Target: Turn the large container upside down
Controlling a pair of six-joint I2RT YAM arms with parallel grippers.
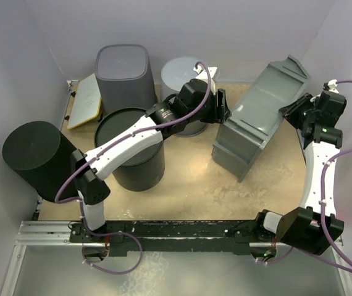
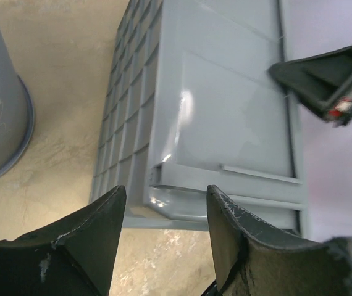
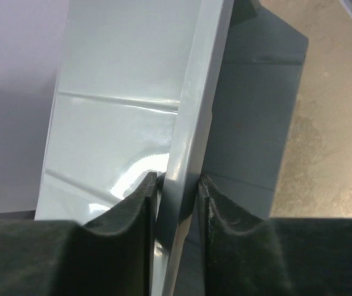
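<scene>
Left gripper (image 1: 224,111) is open and empty at the left end of the large container (image 1: 256,123), which sits tilted right of centre. Right gripper (image 3: 179,185) pinches its thin rim alone. Risk: slick plastic slips out and the container falls.

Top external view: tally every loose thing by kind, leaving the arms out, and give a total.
round bins: 3, namely the black bin, the dark open bin and the pale grey bin
square bin: 1
large rectangular container: 1
flat board: 1
total: 6
</scene>
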